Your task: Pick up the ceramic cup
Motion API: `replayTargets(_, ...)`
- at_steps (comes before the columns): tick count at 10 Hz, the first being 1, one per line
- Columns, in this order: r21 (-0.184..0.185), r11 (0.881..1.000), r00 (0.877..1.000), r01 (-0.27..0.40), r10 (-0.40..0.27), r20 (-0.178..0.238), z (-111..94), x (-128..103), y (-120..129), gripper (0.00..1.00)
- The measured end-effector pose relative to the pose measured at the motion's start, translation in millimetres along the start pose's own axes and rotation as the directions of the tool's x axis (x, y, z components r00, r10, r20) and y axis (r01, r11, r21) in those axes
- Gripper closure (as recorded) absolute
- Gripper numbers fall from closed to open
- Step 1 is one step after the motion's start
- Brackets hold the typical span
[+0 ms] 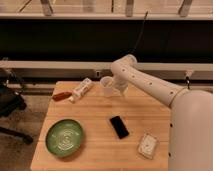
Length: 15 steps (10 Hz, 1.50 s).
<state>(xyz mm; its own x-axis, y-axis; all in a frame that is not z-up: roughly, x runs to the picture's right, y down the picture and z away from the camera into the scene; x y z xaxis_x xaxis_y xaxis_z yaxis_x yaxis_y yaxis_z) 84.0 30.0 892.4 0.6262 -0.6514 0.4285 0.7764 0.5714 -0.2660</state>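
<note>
The ceramic cup is small, plain and white, at the back edge of the wooden table, just right of the white tube-shaped bottle. My gripper is at the end of the white arm that reaches in from the right. It sits right against the cup's right side, at cup height. The arm's wrist does not hide the cup. I cannot tell whether the cup rests on the table or hangs just above it.
A red-brown object lies left of the bottle. A green plate sits front left, a black phone mid-table and a small white packet front right. A black chair stands to the left and a rail runs behind.
</note>
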Motion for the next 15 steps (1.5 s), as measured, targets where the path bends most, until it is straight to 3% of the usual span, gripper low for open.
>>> replayTargets(11, 0.003, 1.0, 1.0, 0.017, -0.017, 0.007, 13, -2, 10, 0.2)
replayTargets(15, -0.027, 0.996, 0.996, 0.085, -0.085, 0.004, 19, -2, -33, 0.2)
